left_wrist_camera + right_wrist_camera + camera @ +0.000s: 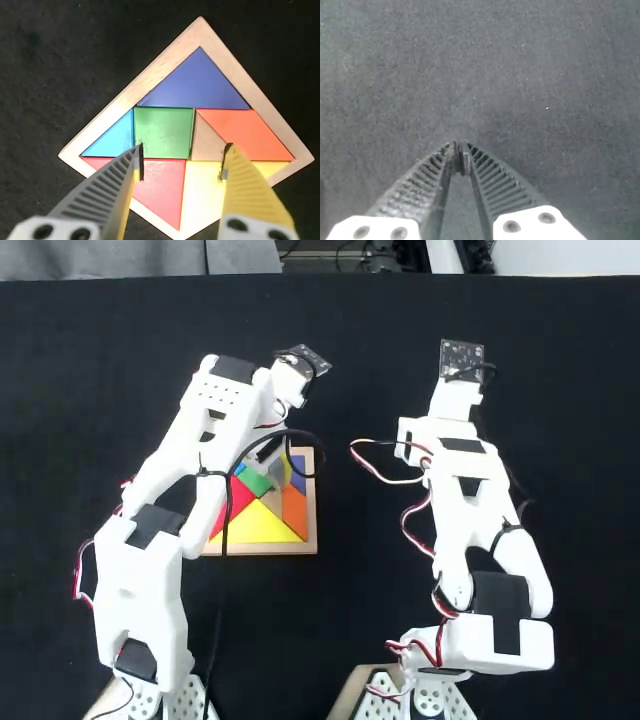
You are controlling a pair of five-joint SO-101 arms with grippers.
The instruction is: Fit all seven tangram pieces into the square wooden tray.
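The wooden tray lies near the desk's middle, with six coloured tangram pieces seated and a tan triangle beside the green square. The left gripper hovers above, spread wide and empty. The right gripper, pinched closed, sits apart, probably to keep clear.

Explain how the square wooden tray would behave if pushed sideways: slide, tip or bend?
The square wooden tray looks stiff, so it probably would not bend. It lies flat and low on the black cloth, so it should slide rather than tip, perhaps dragging a little. The coloured flat pieces sit within its rim and would likely travel along.
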